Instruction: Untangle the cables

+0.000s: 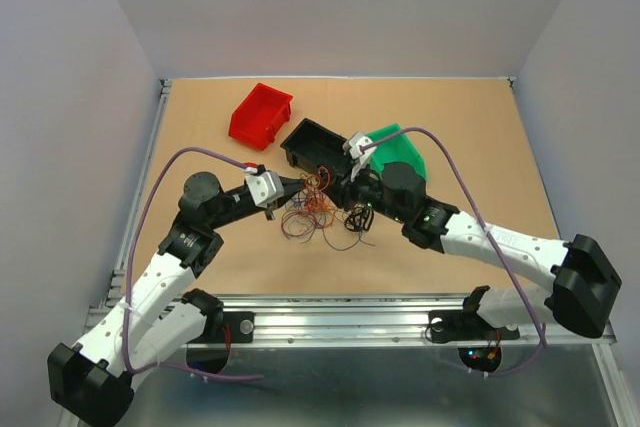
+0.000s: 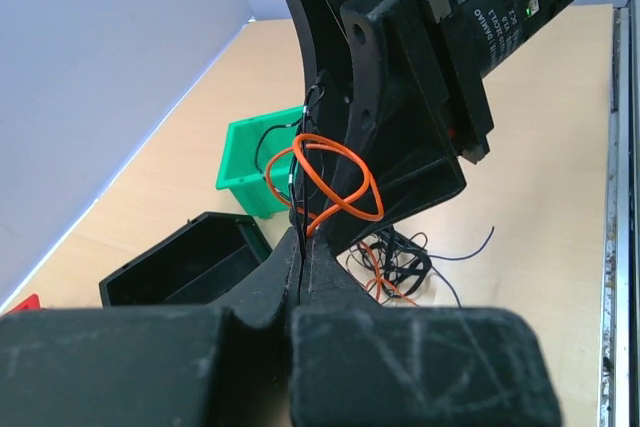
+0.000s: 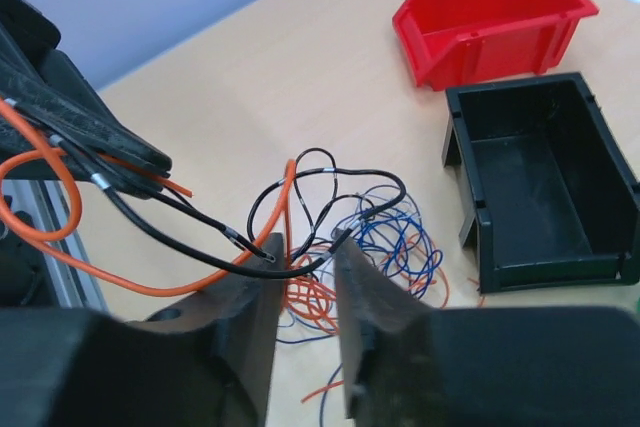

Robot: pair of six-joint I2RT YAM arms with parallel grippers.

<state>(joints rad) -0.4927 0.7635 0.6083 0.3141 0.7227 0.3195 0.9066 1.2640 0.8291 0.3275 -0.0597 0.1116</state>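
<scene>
The cables are thin loose wires. An orange and blue heap (image 1: pixel 305 215) lies on the table between the arms, with a black knot (image 1: pixel 358 217) beside it. My left gripper (image 2: pixel 303 237) is shut on a black wire and an orange loop (image 2: pixel 335 179), held up off the table. My right gripper (image 3: pixel 308 245) faces it closely, jaws open, and a black wire (image 3: pixel 330 179) runs across the gap between its fingers. The blue and orange strands (image 3: pixel 395 237) lie below. In the top view the left gripper (image 1: pixel 302 187) and right gripper (image 1: pixel 335 180) nearly meet.
A red bin (image 1: pixel 261 114) stands at the back left, a black bin (image 1: pixel 312 143) just behind the grippers, and a green bin (image 1: pixel 402 150) behind the right wrist. The table's metal rail (image 1: pixel 330 319) runs along the near edge.
</scene>
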